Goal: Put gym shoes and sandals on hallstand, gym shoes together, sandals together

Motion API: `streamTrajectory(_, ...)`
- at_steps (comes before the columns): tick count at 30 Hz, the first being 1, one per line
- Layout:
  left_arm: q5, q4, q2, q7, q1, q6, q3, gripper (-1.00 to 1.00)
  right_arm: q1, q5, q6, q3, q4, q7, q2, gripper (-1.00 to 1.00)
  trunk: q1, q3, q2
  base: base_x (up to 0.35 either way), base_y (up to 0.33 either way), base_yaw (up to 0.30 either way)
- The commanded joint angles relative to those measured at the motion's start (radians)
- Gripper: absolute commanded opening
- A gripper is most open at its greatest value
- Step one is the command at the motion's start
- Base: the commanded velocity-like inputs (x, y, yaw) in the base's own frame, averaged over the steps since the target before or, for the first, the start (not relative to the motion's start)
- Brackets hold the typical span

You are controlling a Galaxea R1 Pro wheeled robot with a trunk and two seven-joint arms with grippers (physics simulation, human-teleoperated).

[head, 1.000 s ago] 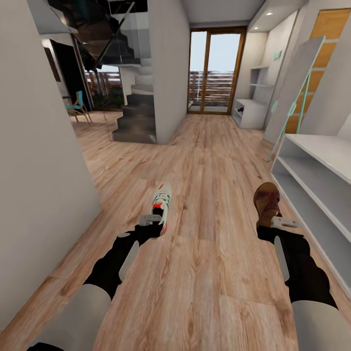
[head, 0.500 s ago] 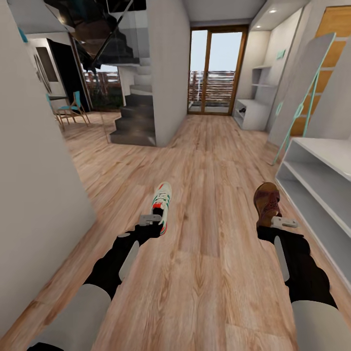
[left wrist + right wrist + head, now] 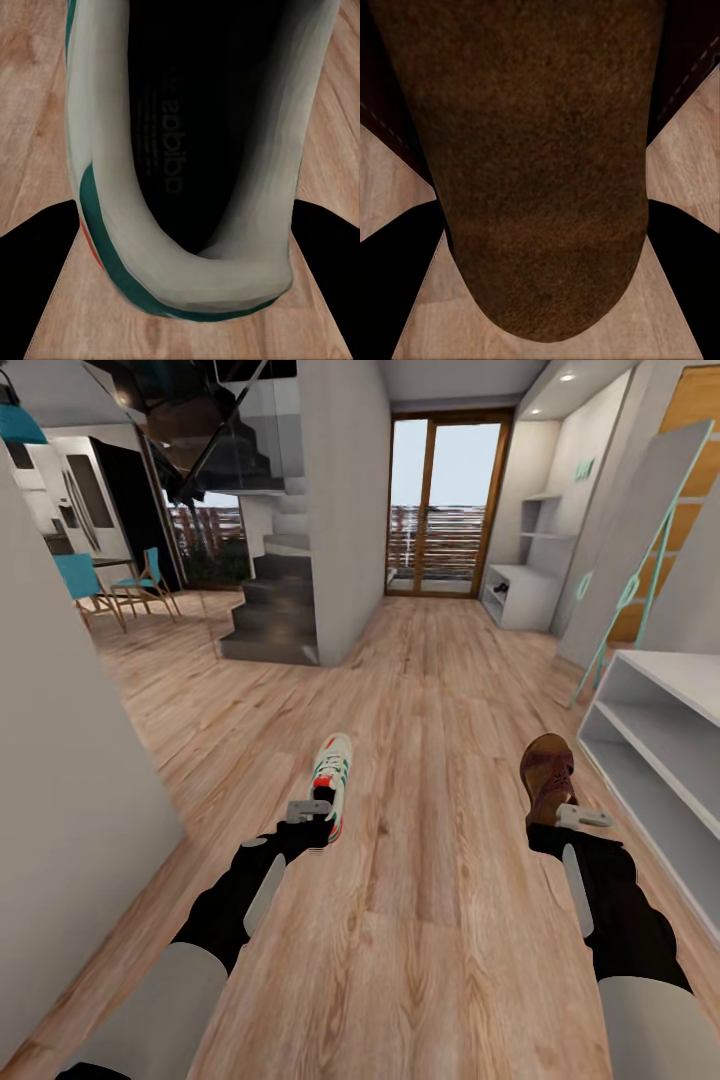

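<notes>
Left gripper [image 3: 322, 810]: clamped on the heel of one gym shoe [image 3: 332, 768], held out above the corridor floor [image 3: 430, 690], toe pointing away. Right gripper [image 3: 556, 812]: clamped on the heel of one brown leather shoe [image 3: 548, 770], likewise carried. Hallstand [image 3: 655, 730]: at the robot's right, shelves bare where visible. Staircase [image 3: 275, 595]: ahead-left.

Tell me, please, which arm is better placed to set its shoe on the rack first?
Right. The right gripper, holding the brown leather shoe, is on the side of the hallstand; the left gripper with the gym shoe is farther away.
</notes>
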Motion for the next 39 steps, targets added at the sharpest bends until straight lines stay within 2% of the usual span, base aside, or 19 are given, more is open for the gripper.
streamTrajectory(1, 0.008, -0.001, 0.000, 0.000, 0.000, 0.006, 0.000, -1.00, -0.001, 0.004, 0.005, 0.000, -0.001, 0.000, 0.000, -1.00, 0.000, -0.001, 0.000, 0.346, 0.000, 0.000)
streamTrajectory(13, 0.008, -0.001, 0.000, 0.000, 0.000, 0.006, 0.000, -1.00, 0.000, 0.004, 0.005, 0.000, -0.001, 0.000, 0.000, -1.00, 0.000, -0.001, 0.000, 0.346, -0.021, 0.000)
streamTrajectory(30, 0.008, -0.001, 0.001, 0.000, 0.000, 0.006, 0.001, -1.00, -0.001, 0.004, 0.005, 0.008, -0.001, 0.000, 0.000, -1.00, 0.000, -0.001, 0.000, 0.307, -0.213, 0.000)
streamTrajectory(39, 0.008, -0.001, 0.000, 0.000, 0.000, 0.006, 0.000, -1.00, -0.001, 0.004, 0.005, 0.008, -0.001, 0.000, 0.001, -1.00, 0.000, -0.001, 0.000, 0.335, -0.124, -0.001)
